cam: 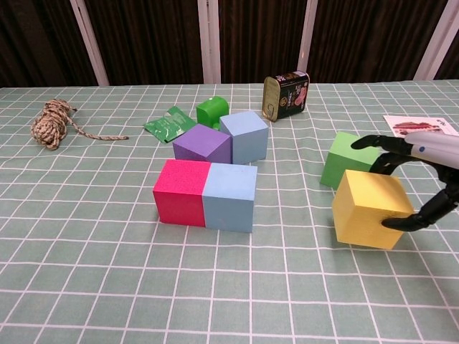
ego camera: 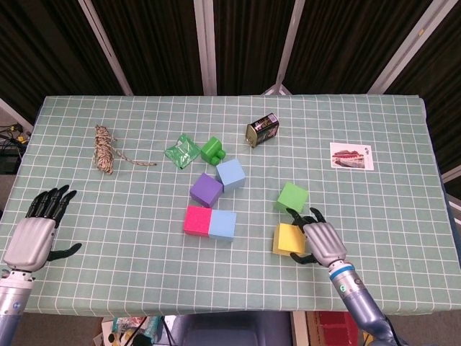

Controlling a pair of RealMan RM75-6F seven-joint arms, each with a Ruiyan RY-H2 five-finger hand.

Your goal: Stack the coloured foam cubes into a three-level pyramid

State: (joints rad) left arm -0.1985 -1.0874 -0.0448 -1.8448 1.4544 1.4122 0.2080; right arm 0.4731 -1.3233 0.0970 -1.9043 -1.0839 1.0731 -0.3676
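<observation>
My right hand (ego camera: pixel 322 244) (cam: pixel 423 172) grips the yellow cube (ego camera: pixel 287 238) (cam: pixel 370 209) at the table's front right, just in front of the green cube (ego camera: pixel 292 196) (cam: pixel 346 158). A pink cube (ego camera: pixel 196 220) (cam: pixel 181 192) and a blue cube (ego camera: pixel 223 225) (cam: pixel 229 197) sit side by side, touching, in the middle. Behind them are a purple cube (ego camera: pixel 206 189) (cam: pixel 203 145) and a light blue cube (ego camera: pixel 230 174) (cam: pixel 245 135). My left hand (ego camera: pixel 32 236) hovers open at the front left, far from the cubes.
A rope bundle (ego camera: pixel 105 148) (cam: pixel 53 121) lies at the back left. A green packet (ego camera: pixel 182 151) (cam: pixel 168 123), a green plastic piece (ego camera: pixel 212 150) (cam: pixel 210 110) and a tin can (ego camera: pixel 262 130) (cam: pixel 287 93) lie behind the cubes. A picture card (ego camera: pixel 351 156) (cam: pixel 420 125) lies at the right.
</observation>
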